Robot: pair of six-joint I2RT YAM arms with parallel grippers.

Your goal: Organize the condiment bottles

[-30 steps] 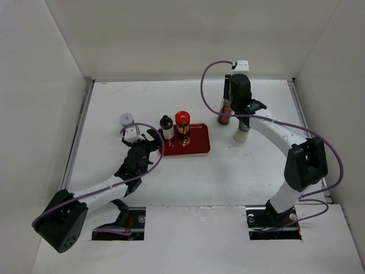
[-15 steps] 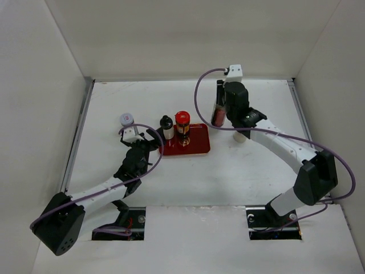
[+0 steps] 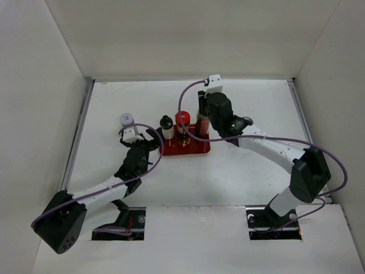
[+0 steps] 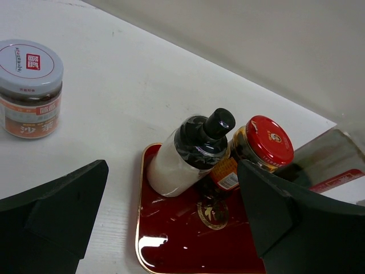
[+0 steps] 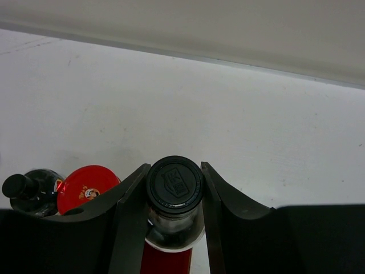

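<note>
White table (image 3: pixel 239 171) | tall bottle (image 5: pixel 174 185) gripped in right tool (image 5: pixel 173 197) | over red tray (image 3: pixel 197 149)

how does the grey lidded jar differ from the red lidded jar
Lid: the short pale-grey-lidded glass jar has a pale lid with a red logo; the brown glass jar with the red lid has a glossy red one.
Place: the grey-lidded jar stands alone on the bare white table; the red-lidded jar stands on the flat red tray, beside the small white black-capped bottle.
Both are short, upright and wide-lidded.
</note>
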